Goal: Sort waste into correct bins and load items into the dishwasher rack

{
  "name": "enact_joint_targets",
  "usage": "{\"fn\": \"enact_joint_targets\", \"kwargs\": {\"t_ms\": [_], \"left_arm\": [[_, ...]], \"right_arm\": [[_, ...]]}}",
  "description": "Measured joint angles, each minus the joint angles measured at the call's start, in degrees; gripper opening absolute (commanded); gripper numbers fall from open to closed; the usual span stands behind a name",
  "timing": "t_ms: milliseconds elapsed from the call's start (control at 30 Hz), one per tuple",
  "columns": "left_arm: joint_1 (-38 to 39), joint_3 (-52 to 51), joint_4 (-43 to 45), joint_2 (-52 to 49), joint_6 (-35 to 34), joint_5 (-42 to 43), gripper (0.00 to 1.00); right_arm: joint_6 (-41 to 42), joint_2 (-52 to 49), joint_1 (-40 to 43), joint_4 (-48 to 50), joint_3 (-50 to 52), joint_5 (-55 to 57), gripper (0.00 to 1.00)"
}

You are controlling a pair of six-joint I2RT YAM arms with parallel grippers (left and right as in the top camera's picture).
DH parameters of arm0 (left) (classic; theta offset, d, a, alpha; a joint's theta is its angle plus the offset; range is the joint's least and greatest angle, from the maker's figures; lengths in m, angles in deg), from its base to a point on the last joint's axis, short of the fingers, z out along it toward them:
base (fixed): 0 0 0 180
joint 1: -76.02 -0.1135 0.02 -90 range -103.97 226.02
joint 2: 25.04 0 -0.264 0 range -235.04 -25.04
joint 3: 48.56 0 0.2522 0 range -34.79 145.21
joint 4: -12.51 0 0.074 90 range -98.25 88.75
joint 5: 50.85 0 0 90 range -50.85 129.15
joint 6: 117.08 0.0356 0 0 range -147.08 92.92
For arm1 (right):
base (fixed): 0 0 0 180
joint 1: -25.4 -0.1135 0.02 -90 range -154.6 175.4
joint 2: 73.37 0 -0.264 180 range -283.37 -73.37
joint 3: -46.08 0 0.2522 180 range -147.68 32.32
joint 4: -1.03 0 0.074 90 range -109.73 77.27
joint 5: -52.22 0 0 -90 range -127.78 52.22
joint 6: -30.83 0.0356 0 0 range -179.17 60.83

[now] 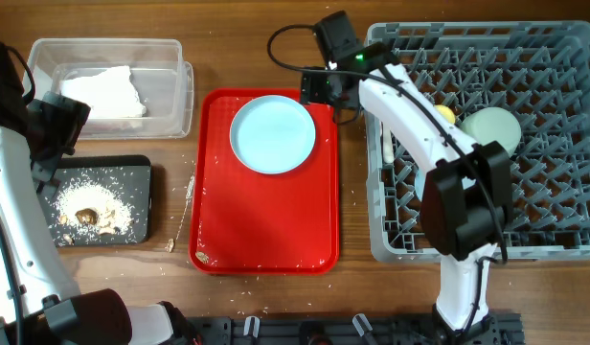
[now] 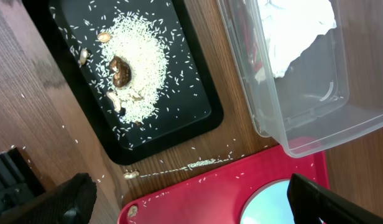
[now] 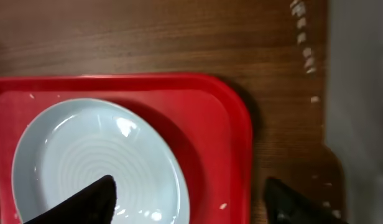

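Light blue plate (image 1: 272, 134), round and so without a long axis, lying flat and face up at the far end of the red tray (image 1: 266, 230), whose long axis runs away from the robot. The right fingers (image 3: 86, 199) stand apart at the plate's right rim, one over the plate and the other over the bench (image 3: 179, 37) beyond the tray's corner, clamped on nothing. The left fingers (image 2: 322, 199) are spread wide and hold nothing. The clear tub (image 1: 170, 96), long axis across the bench, holds white napkins (image 1: 103, 93). The black tray (image 1: 137, 177) carries rice (image 1: 103, 196) and brown scraps (image 1: 86, 218). The yellow cup (image 1: 445, 114) and pale green bowl (image 1: 493, 127) sit in the dishwasher rack (image 1: 544, 220).
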Motion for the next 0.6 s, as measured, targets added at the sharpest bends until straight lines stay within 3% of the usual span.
{"fn": "enact_joint_targets", "kwargs": {"t_ms": [100,267,367,533,600], "left_arm": [[0.0,0.0,0.0,0.0,0.0,0.0,1.0],[0.0,0.0,0.0,0.0,0.0,0.0,1.0],[0.0,0.0,0.0,0.0,0.0,0.0,1.0],[0.0,0.0,0.0,0.0,0.0,0.0,1.0],[0.0,0.0,0.0,0.0,0.0,0.0,1.0]], "right_arm": [[-0.8,-3.3,-1.1,0.5,0.0,-3.1,0.57],[-0.3,-8.2,-4.5,0.0,0.4,-4.9,0.56],[0.1,-8.9,-5.7,-0.5,0.4,-4.9,0.48],[0.6,-8.9,-5.7,-1.8,0.4,-4.4,0.09],[0.7,-8.9,-5.6,-2.6,0.4,-4.2,0.04]]}}
